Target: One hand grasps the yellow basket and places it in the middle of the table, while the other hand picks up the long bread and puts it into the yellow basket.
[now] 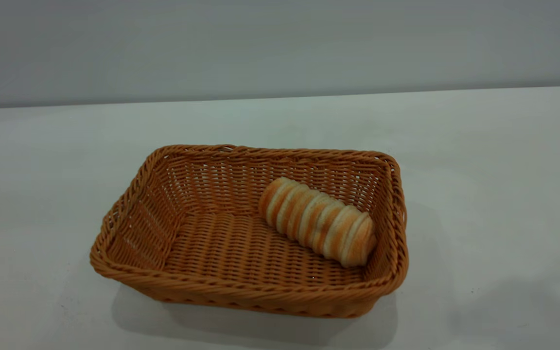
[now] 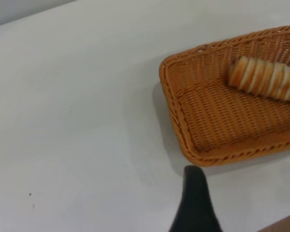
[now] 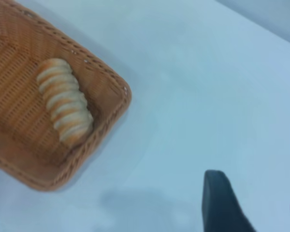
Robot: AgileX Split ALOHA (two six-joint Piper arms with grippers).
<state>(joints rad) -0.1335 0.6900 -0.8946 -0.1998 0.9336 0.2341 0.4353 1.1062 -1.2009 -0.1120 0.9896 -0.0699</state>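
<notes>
The yellow basket (image 1: 241, 287) stands on the white table (image 1: 494, 160), near its middle. The long bread (image 1: 318, 221) lies inside it, against the right wall, slanted. No gripper shows in the exterior view. In the left wrist view the basket (image 2: 183, 130) with the bread (image 2: 263, 78) lies beyond my left gripper (image 2: 232, 203). Only one black finger (image 2: 195, 198) shows, clear of the basket's corner, with nothing beside it. In the right wrist view the basket (image 3: 106, 121) and bread (image 3: 64, 101) lie away from my right gripper (image 3: 256, 193), which is open and empty above bare table.
A grey wall (image 1: 280, 43) runs behind the table's far edge. A brown strip (image 2: 285, 224) shows past the table's edge in the left wrist view.
</notes>
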